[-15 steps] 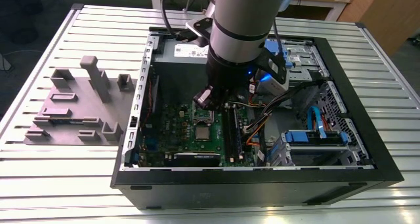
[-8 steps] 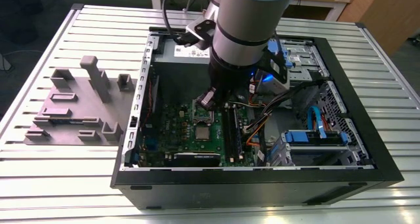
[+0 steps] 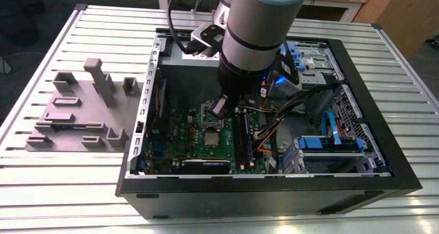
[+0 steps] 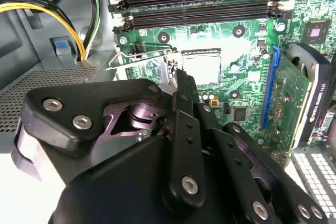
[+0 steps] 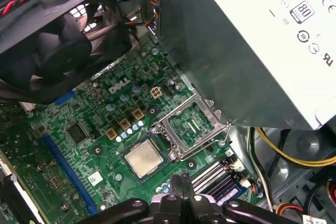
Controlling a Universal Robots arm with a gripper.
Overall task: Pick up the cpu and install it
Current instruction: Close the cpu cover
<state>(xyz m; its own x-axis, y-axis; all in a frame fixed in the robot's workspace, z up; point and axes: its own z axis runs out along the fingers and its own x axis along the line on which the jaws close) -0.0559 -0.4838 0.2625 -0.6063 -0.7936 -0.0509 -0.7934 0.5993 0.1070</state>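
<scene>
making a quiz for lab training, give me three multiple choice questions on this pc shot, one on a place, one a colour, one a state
1. Where is the chip?
A. on the table outside the case
B. flat on the circuit board
C. held in the gripper

2. What colour is the circuit board?
A. green
B. red
C. white

3. The metal socket frame is:
A. swung open
B. clamped over the chip
C. lying on the table

Answers:
1 B, it lies on the board, apart from the gripper.
2 A, the board is green in all views.
3 A, it stands open beside the uncovered chip.
</scene>
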